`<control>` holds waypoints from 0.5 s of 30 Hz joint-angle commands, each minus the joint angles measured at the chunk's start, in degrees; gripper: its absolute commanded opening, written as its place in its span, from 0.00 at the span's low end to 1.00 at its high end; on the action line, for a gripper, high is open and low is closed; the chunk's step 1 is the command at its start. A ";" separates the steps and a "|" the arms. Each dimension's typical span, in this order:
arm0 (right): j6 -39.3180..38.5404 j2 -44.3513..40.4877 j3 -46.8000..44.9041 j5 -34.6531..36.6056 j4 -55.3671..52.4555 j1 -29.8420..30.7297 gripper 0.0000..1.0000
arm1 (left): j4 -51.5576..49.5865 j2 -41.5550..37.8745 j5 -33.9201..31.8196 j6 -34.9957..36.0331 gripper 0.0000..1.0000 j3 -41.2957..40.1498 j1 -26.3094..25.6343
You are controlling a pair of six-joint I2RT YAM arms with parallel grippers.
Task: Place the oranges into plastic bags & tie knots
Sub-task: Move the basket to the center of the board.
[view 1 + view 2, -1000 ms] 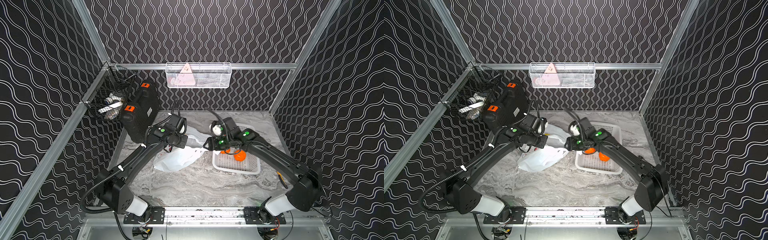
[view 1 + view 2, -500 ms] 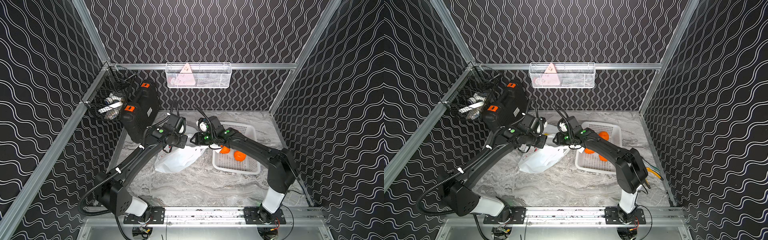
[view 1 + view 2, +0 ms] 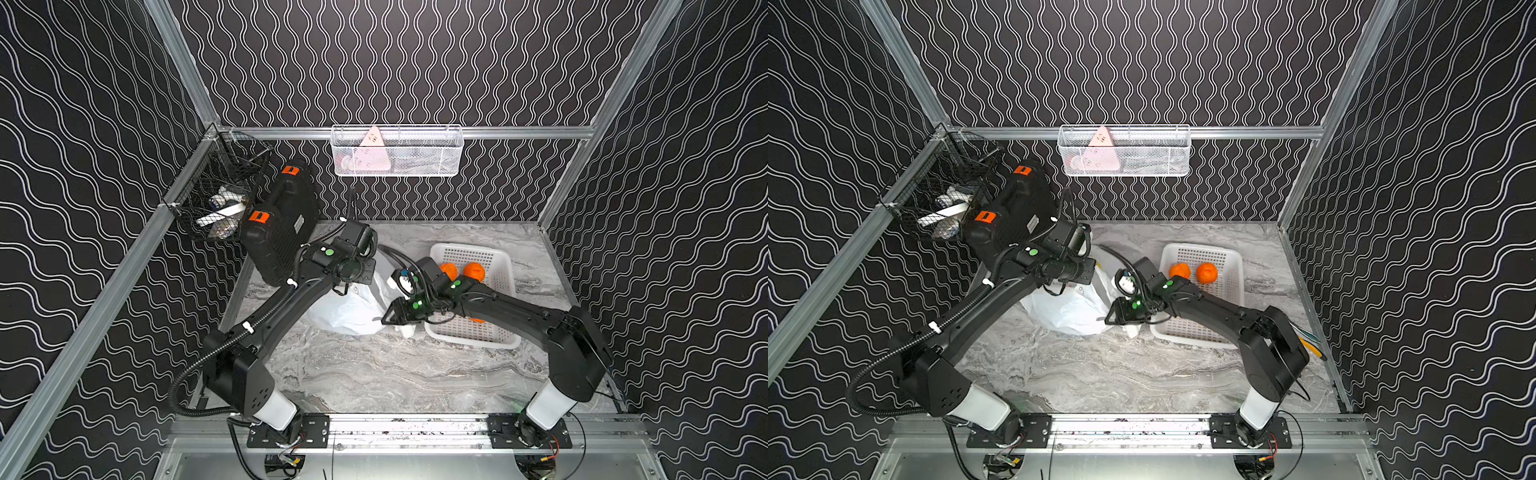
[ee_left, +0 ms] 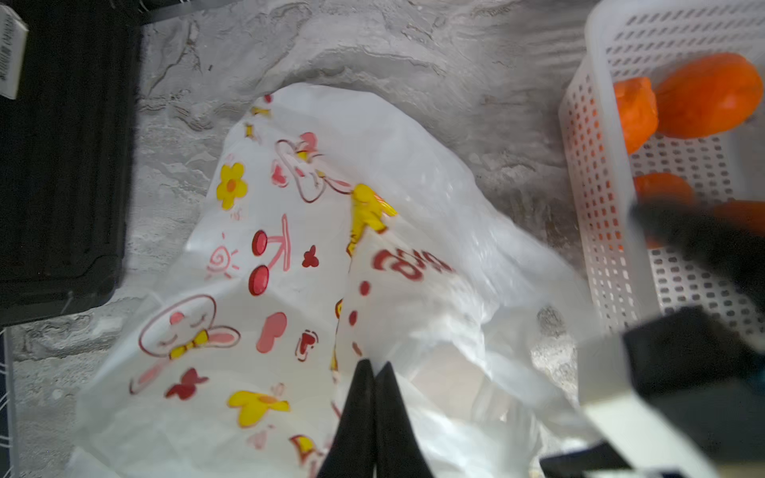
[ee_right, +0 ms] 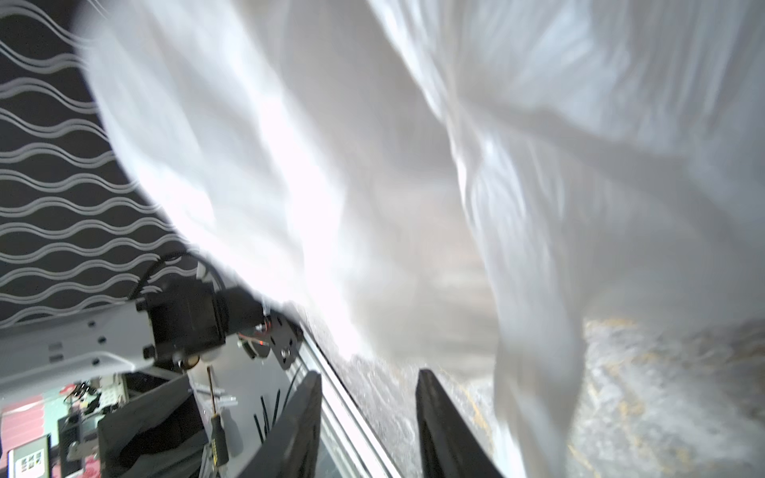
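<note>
The white plastic bag (image 3: 353,311) (image 3: 1071,307) with cartoon prints (image 4: 265,248) sits crumpled on the table at the middle. My left gripper (image 4: 374,368) is shut on a fold at the bag's top and holds it up. My right gripper (image 5: 368,380) (image 3: 384,320) is open at the bag's side nearest the basket, well above the table. Nothing is between its fingers, and white plastic (image 5: 372,145) fills its view. Several oranges (image 3: 474,272) (image 3: 1180,271) (image 4: 710,95) lie in the white perforated basket (image 3: 503,266). No knots are in view.
A black case (image 3: 282,232) leans at the back left, close behind my left wrist. A black wire basket (image 3: 220,199) hangs on the left wall and a white wire basket (image 3: 397,151) on the back wall. The right arm lies across the white basket's near side.
The right gripper has swung from over the basket to the bag's side and come down some way, its jaws narrowing. The left gripper has stayed shut on the bag, barely moving.
</note>
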 commanded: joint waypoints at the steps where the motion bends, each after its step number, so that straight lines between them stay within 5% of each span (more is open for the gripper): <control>1: 0.12 -1.63 -2.91 -1.50 0.92 2.38 0.41 | -0.81 0.92 -3.76 -3.14 0.00 1.28 0.26; 9: 0.79 -6.16 -4.13 6.72 -4.60 4.69 0.41 | -1.46 0.83 -2.86 -3.45 0.00 1.48 0.40; 15: 2.46 -9.55 0.04 19.27 -7.35 4.00 0.56 | -1.46 -2.18 -0.43 -3.46 0.00 -2.46 0.35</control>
